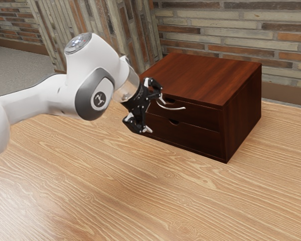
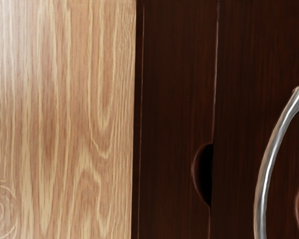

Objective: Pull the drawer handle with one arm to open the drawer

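Note:
A dark wooden cabinet (image 1: 205,75) with two drawers stands on the table. The upper drawer (image 1: 190,114) carries a curved silver handle (image 1: 171,106), seen close up in the wrist view as handle (image 2: 271,169). Both drawer fronts look flush with the cabinet face. My black gripper (image 1: 148,106) is at the front of the upper drawer, at the handle's end nearest the exterior view's left. Its fingers stand wide apart, one above and one below the handle's level, so it is open and grips nothing. The lower drawer (image 1: 185,136) has a small dark finger notch (image 2: 204,174) at its top edge.
The light wooden table (image 1: 140,196) stretches wide in front of and beside the cabinet. A brick wall (image 1: 231,30) rises behind it. My white arm (image 1: 65,95) comes in from the exterior view's left, low over the table.

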Motion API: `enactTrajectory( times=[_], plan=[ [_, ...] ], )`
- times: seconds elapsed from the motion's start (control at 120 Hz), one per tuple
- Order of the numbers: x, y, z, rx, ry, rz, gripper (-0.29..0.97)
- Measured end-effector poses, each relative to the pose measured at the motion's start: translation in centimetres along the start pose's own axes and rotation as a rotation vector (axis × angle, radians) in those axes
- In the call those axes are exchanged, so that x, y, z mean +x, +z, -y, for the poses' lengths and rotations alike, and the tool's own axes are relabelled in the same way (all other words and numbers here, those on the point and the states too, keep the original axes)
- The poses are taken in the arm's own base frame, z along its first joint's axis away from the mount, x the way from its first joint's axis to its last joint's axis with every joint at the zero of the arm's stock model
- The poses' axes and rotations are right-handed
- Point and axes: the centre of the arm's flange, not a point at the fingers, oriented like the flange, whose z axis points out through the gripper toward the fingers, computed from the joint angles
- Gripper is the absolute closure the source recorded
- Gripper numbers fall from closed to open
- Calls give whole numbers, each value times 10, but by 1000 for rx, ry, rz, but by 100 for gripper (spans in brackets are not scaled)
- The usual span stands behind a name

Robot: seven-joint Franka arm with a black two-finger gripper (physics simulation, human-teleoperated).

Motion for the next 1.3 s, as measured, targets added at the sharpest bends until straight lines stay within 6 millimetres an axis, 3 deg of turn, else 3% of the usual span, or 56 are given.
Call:
enactTrajectory(
  times=[0.575,1.3],
  plan=[
    [-1,8,-16,-8,-7,1,0],
    [5,35,-15,27,-20,-3,0]
  ],
)
